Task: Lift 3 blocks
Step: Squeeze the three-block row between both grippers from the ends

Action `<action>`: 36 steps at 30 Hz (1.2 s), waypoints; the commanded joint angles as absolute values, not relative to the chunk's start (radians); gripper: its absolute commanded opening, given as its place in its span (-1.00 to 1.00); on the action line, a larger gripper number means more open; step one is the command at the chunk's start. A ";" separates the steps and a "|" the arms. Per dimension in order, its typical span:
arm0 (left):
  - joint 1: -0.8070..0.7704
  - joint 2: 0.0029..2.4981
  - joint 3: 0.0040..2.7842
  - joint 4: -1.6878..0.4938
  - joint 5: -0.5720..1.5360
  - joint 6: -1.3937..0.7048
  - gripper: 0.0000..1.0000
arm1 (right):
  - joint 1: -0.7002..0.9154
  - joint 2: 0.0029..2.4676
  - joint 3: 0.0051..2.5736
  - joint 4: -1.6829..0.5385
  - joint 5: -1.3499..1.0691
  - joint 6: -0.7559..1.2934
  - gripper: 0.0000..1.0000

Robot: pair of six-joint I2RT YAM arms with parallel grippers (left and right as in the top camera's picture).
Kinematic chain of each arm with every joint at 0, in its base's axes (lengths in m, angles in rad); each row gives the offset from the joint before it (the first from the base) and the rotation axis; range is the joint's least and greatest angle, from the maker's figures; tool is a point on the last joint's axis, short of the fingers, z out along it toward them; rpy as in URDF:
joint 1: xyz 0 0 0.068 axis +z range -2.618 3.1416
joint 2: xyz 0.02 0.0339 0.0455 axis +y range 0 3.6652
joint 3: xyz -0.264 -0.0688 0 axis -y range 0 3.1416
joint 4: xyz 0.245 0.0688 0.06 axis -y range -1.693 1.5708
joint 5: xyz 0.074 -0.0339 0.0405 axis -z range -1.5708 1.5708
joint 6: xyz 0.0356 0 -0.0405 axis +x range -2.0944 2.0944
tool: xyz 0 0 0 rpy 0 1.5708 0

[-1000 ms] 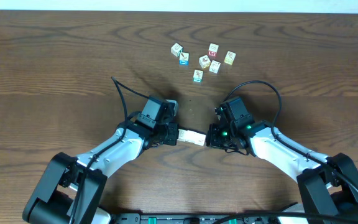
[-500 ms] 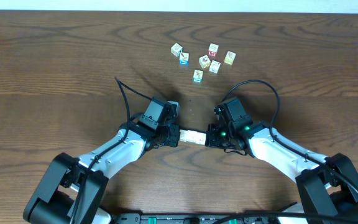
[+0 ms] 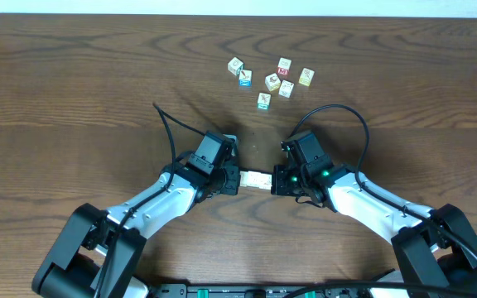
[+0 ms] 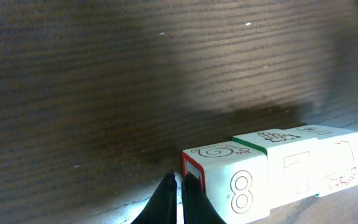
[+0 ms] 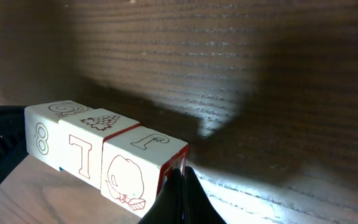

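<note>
Your table (image 3: 73, 83) is dark wood grain. Your left arm (image 3: 156, 199) and right arm (image 3: 371, 203) reach in from the near edge and meet at its middle.

Between them, the three blocks (image 3: 255, 180) sit end to end in one short cream row. The left gripper (image 3: 232, 178) is against one end and the right gripper (image 3: 277, 180) against the other. Neither one wraps the row.

In the left wrist view, the fingers (image 4: 166, 200) are pressed together into one point that touches the red-edged end face. The right wrist view shows the same, with the fingertips (image 5: 180, 186) together and butted against the red-trimmed end of the row there. In both wrist views the row's shadow falls on the grain beyond it.

A cluster of loose cubes (image 3: 272, 80) lies well apart, toward the far edge.

On the side faces you can read an "8" on the block at the left gripper's end and a "7"-like figure on the middle one. The top faces show a snail spiral, a grape-like bunch and a mark I cannot make out. The block at the right gripper's end carries a round, fruit-like drawing.
</note>
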State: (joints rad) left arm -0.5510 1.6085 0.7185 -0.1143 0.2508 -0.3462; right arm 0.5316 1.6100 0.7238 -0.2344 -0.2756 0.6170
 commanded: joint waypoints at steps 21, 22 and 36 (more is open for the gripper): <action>-0.643 1.614 0.740 -0.065 0.427 -0.371 -0.85 | 0.562 1.610 0.738 -0.220 -0.468 0.450 -0.98; -0.643 1.614 0.740 -0.065 0.431 -0.371 -0.85 | 0.562 1.610 0.738 -0.220 -0.468 0.471 -0.98; -0.656 1.614 0.740 -0.064 0.451 -0.345 -0.85 | 0.563 1.610 0.738 -0.194 -0.469 0.589 -0.97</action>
State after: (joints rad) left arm -0.5819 1.6085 0.7185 -0.1024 0.2150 -0.3660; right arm 0.5293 1.6100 0.7223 -0.2428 -0.2684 0.5949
